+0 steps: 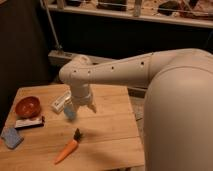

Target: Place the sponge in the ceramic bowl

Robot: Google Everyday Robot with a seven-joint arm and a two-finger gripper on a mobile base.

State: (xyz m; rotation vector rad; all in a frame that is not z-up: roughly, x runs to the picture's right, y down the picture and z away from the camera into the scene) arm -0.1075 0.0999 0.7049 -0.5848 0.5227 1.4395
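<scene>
The sponge (10, 136) lies on the bench (109, 127) just below the bowl (27, 106), not in it, so the placing is left to do. The tool (83, 107) hangs well right of the bowl; it is partly open.

Table (107, 132): pale wood, lower left of frame.
Left side: ceramic bowl (27, 106); black-and-white bar (29, 123); sponge (11, 137).
Middle: white packet (60, 101); pale blue upright object (70, 113).
Lower middle: carrot (67, 149).
Gripper (83, 108): above the table's middle.
</scene>
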